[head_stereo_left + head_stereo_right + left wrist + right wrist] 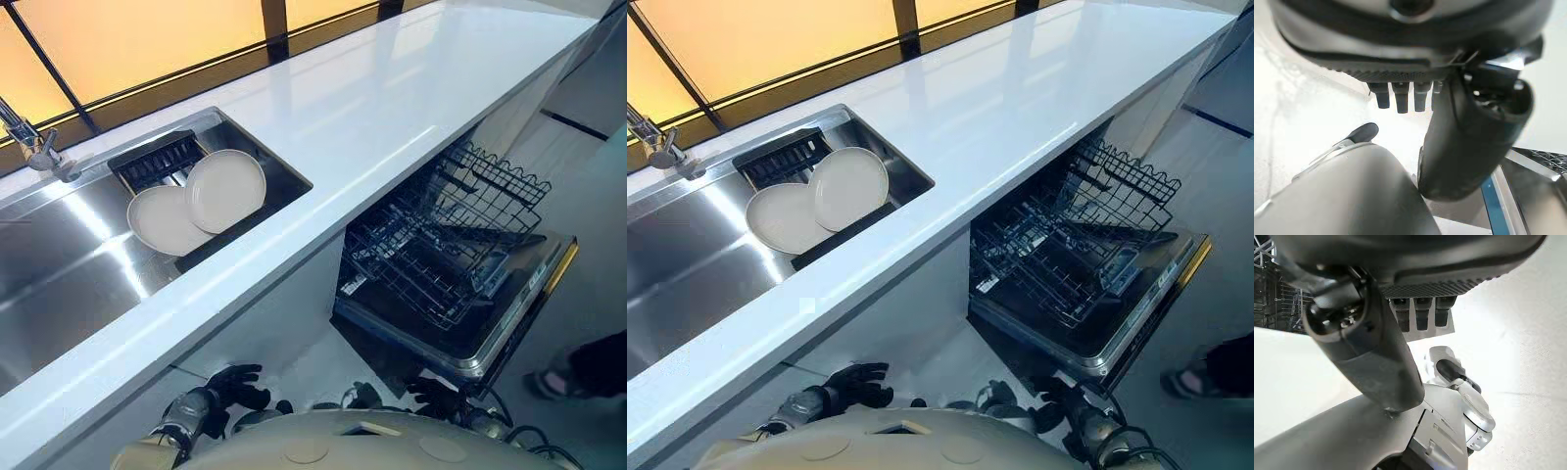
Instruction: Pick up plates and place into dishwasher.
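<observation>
Two cream plates overlap in the steel sink (59,264), the upper plate (227,189) leaning on the lower plate (162,220), both resting on a black drain rack (157,160). To the right, under the counter, the dishwasher stands with its door (519,313) down and its wire rack (441,235) pulled out, holding nothing. My left hand (235,387) hangs low below the counter's front edge, open and holding nothing; its fingers (1400,98) look straight. My right hand (431,397) hangs beside the dishwasher door, also open, with relaxed fingers (1422,316).
A long white countertop (392,108) runs between sink and dishwasher. A chrome faucet (34,147) stands at the sink's far left. A person's foot (558,377) stands on the floor right of the dishwasher door.
</observation>
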Robot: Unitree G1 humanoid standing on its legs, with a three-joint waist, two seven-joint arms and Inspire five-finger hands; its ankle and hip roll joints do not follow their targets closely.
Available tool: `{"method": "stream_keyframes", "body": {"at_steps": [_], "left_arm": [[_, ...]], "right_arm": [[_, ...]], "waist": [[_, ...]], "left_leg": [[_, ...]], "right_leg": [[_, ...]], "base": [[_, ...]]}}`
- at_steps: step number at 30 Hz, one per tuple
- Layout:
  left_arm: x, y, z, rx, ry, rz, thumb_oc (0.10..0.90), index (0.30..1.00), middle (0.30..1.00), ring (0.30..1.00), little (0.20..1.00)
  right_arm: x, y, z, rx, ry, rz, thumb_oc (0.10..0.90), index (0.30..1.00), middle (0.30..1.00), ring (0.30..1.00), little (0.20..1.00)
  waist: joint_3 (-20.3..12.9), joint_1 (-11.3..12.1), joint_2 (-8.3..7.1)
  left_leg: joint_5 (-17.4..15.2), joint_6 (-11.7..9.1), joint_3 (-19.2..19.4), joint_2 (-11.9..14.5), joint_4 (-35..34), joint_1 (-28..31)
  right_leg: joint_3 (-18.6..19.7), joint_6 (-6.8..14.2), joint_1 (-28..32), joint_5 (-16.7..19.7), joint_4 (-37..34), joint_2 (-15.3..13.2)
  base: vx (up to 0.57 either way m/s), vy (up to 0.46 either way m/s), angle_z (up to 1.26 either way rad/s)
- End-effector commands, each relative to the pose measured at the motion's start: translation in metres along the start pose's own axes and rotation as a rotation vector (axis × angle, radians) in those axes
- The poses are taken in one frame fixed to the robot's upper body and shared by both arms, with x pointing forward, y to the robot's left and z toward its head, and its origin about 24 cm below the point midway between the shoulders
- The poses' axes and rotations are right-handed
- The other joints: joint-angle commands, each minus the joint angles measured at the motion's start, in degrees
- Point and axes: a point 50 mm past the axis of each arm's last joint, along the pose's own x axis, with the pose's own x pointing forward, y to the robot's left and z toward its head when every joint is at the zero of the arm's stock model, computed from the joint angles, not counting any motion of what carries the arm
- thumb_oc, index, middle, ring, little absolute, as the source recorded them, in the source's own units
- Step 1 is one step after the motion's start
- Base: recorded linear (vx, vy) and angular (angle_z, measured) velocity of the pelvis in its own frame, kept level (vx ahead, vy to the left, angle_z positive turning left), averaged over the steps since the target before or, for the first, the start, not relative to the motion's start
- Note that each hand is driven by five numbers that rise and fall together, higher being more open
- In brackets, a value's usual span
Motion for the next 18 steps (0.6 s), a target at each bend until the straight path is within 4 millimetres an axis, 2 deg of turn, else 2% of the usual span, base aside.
{"method": "stream_keyframes", "body": {"at_steps": [1,12,15,18], "left_arm": [[0.002,-0.006,-0.001,0.032,0.031,-0.041,0.8,0.9,0.9,0.9,0.9],[0.002,-0.004,-0.002,0.029,0.026,-0.007,0.8,0.9,0.9,0.9,0.9],[0.002,-0.002,0.011,0.137,-0.067,0.041,0.8,0.9,0.9,0.9,0.9],[0.001,-0.004,0.042,0.4,-0.273,0.083,0.8,0.9,0.9,0.9,0.9]], "right_arm": [[0.011,0.003,0.037,-0.021,-0.116,0.026,0.8,0.9,0.9,0.9,0.9],[0.012,0.005,0.037,-0.021,-0.115,0.025,0.8,0.9,0.9,0.9,0.9],[0.012,0.005,0.037,-0.023,-0.114,0.027,0.8,0.9,0.9,0.9,0.9],[0.012,0.003,0.039,-0.045,-0.114,0.03,0.8,0.9,0.9,0.9,0.9]], "waist": [[0.9,0.4,1.04],[0.8,0.5,0.96],[0.8,0.4,0.93],[1.1,0.3,1.15]], "left_leg": [[-6.3,1.9,1.3,-3.3,2.3,-0.8],[-6.2,2.0,1.2,-3.3,2.1,-0.7],[-6.2,1.9,1.3,-3.2,2.1,-0.6],[-6.1,1.8,1.5,-3.1,2.1,-0.8]], "right_leg": [[-2.8,-0.4,-2.8,-6.1,6.0,3.0],[-2.8,-0.4,-2.9,-6.2,6.0,3.1],[-2.6,-0.4,-2.8,-6.2,6.0,3.2],[-2.5,-0.3,-3.1,-6.1,6.2,3.2]], "base": [[0.05,-0.45,0.12],[0.0,0.0,0.0],[0.0,0.0,0.0],[0.0,0.0,0.0]]}}
